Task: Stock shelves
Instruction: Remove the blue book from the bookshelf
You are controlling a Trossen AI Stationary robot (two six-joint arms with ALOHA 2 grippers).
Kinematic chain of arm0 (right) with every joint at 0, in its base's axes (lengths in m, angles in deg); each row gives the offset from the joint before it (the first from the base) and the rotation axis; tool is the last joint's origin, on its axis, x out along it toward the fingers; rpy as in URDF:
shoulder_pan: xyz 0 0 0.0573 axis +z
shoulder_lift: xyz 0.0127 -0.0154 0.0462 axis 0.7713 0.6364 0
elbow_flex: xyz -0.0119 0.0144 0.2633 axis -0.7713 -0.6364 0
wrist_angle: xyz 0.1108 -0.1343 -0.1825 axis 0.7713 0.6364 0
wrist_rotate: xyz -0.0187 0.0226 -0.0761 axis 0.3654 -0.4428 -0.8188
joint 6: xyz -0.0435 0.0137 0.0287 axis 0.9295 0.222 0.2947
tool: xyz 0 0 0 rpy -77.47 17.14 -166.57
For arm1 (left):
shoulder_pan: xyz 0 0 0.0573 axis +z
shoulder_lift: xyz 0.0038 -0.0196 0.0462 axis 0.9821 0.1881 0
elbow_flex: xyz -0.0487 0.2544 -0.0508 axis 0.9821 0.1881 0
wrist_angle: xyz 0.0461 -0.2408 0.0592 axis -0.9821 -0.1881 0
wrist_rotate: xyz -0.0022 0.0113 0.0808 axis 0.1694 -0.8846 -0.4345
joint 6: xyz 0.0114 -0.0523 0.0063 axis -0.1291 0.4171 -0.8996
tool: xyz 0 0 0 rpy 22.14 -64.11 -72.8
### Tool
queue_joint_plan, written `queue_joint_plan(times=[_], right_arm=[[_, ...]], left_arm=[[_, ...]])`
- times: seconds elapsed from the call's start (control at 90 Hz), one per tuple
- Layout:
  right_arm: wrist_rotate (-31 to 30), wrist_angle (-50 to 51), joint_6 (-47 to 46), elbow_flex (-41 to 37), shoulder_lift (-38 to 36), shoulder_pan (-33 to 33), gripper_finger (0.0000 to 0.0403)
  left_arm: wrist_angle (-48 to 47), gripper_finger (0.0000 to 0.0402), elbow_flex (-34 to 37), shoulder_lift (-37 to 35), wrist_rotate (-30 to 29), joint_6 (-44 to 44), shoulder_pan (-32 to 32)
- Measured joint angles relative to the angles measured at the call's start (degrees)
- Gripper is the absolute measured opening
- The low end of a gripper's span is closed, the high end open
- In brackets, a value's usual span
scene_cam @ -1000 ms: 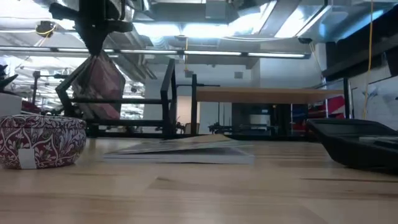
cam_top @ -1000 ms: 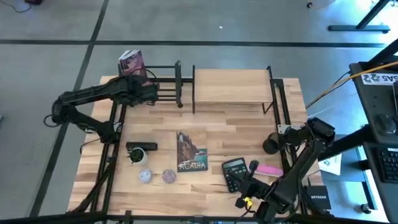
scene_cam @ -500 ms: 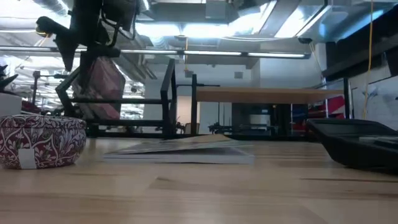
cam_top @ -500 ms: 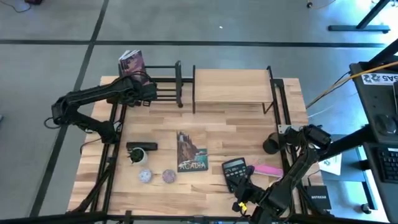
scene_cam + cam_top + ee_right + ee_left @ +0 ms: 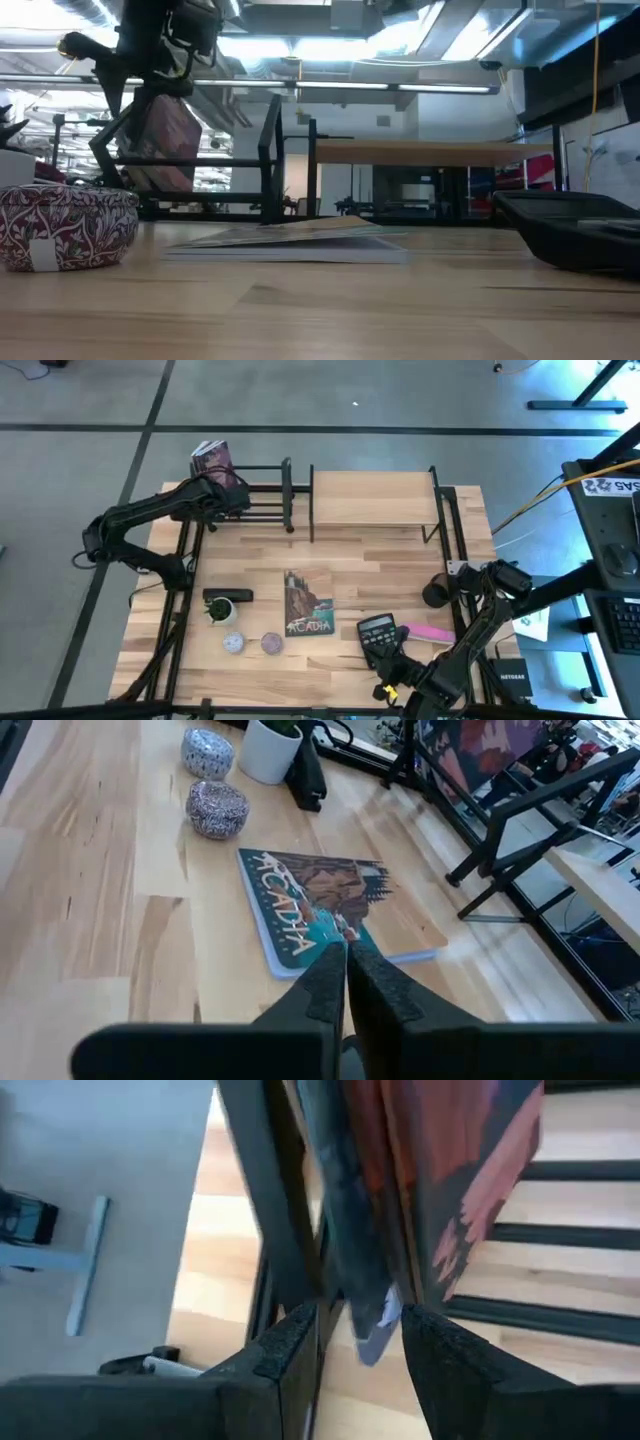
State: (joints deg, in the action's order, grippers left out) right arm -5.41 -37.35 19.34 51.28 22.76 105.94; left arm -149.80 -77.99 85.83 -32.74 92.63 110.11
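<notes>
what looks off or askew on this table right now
The book in the black rack leans tilted against its end bars, not upright, with the open left gripper beside it. Another book lies flat mid-table, unshelved. Nothing looks spilled or damaged.

Along the table's (image 5: pixel 400 550) far edge, the book rack (image 5: pixel 262 495) stands toward the left corner with a book (image 5: pixel 213 460) upright at its left end, and the board shelf (image 5: pixel 372 500) stands just beside it to the right. Mid-table, nearer the front, a second book (image 5: pixel 307 603) lies flat, with a potted plant (image 5: pixel 221 610) and two tins (image 5: pixel 251 643) to its left and a calculator (image 5: pixel 378 637) to its right. The left gripper (image 5: pixel 232 502) is over the rack's left end beside the upright book, and the right gripper (image 5: pixel 345 952) sits at the front right corner.
</notes>
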Motion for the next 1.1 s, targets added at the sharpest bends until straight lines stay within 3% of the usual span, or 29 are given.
queue_joint_plan(times=[0.256,0.478,0.9,1.1], right_arm=[[0.65,-1.0,-0.07,0.0,0.0,0.0,0.0001],[0.37,-1.01,0.35,0.0,-0.02,0.0,0.0001],[0.26,-1.19,0.44,0.0,-0.07,0.0,0.0001],[0.67,-1.19,0.44,0.0,-0.09,0.0,0.0001]], left_arm=[[5.33,0.0128,7.16,-0.01,-0.48,0.9,-0.03],[5.53,0.0123,8.4,-0.01,-2.92,0.34,-0.2],[9.01,0.0012,8.38,-0.01,-3.9,-2.04,-0.23],[6.94,0.0006,8.34,-0.07,-4.84,-0.75,-1.01]])
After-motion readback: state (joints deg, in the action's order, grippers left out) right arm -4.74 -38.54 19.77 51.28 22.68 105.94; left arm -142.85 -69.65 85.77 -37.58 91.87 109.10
